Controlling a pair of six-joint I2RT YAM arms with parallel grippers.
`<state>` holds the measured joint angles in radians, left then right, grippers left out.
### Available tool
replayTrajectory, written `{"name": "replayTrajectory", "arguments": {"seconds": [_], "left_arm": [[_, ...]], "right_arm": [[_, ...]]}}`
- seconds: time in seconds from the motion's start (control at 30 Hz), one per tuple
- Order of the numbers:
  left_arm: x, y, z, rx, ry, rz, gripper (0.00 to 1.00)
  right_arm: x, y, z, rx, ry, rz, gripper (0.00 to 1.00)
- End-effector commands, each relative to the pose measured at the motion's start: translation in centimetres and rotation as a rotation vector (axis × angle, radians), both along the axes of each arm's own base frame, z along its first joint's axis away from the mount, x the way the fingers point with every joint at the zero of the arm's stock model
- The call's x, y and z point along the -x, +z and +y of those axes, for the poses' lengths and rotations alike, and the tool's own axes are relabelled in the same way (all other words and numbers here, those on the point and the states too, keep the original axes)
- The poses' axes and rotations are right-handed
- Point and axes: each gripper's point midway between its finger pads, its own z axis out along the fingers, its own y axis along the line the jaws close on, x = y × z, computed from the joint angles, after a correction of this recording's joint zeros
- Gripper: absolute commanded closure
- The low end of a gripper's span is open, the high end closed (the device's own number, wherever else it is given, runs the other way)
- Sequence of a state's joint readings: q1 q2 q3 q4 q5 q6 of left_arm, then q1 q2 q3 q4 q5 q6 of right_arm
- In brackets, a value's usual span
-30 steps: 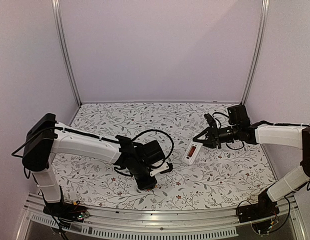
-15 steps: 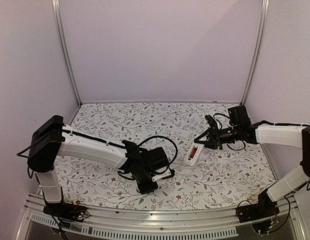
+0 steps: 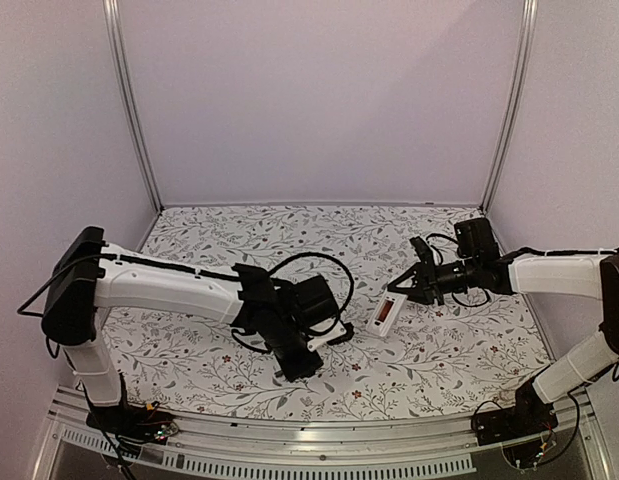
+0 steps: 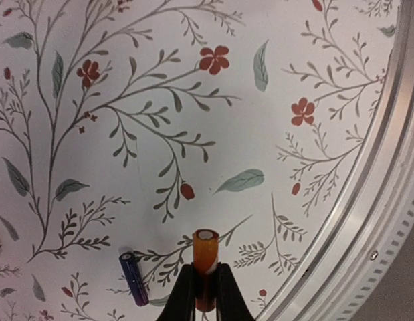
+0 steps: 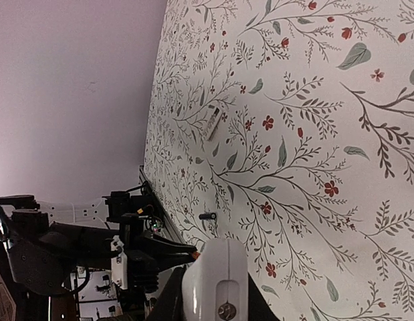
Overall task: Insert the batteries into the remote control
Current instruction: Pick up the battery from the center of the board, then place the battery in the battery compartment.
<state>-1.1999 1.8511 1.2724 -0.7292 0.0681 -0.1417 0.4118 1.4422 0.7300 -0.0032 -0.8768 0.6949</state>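
In the left wrist view my left gripper (image 4: pixel 206 269) is shut on the orange-red battery (image 4: pixel 206 251), held a little above the table with its metallic end pointing away. The dark battery (image 4: pixel 134 278) lies on the table just left of it. In the top view my left gripper (image 3: pixel 297 368) points down near the front edge. My right gripper (image 3: pixel 400 293) is shut on the far end of the white remote control (image 3: pixel 386 316) and holds it tilted above the table. The remote's end (image 5: pixel 217 277) fills the bottom of the right wrist view, which also shows the dark battery (image 5: pixel 207 216).
A small loose white battery cover (image 5: pixel 214 124) lies on the floral table (image 3: pixel 239 240), beyond the dark battery from the right wrist. The aluminium front rail (image 4: pixel 367 221) runs close to the right of the left gripper. Walls enclose the back and sides.
The left arm has risen a little, with the orange battery in its grip. The right gripper has lowered the remote slightly and moved it nearer.
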Motion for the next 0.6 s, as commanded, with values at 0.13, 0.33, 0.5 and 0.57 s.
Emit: {"name": "replayTrajectory", "arguments": {"seconds": [0.13, 0.33, 0.5, 0.57], "left_arm": [[-2.1, 9.4, -2.8, 0.243, 0.267, 0.141, 1.00], [-2.4, 10.9, -3.7, 0.248, 0.356, 0.204, 1.00], [-3.1, 10.7, -3.5, 0.231, 0.408, 0.200, 1.00], [-3.3, 10.4, -3.5, 0.224, 0.429, 0.218, 1.00]], "right_arm": [[0.0, -0.1, 2.7, -0.025, -0.025, 0.015, 1.00], [0.5, -0.3, 4.6, -0.039, -0.018, 0.027, 1.00], [0.8, -0.6, 5.9, -0.059, -0.011, 0.045, 1.00], [1.1, -1.0, 6.6, -0.066, -0.006, 0.060, 1.00]]}}
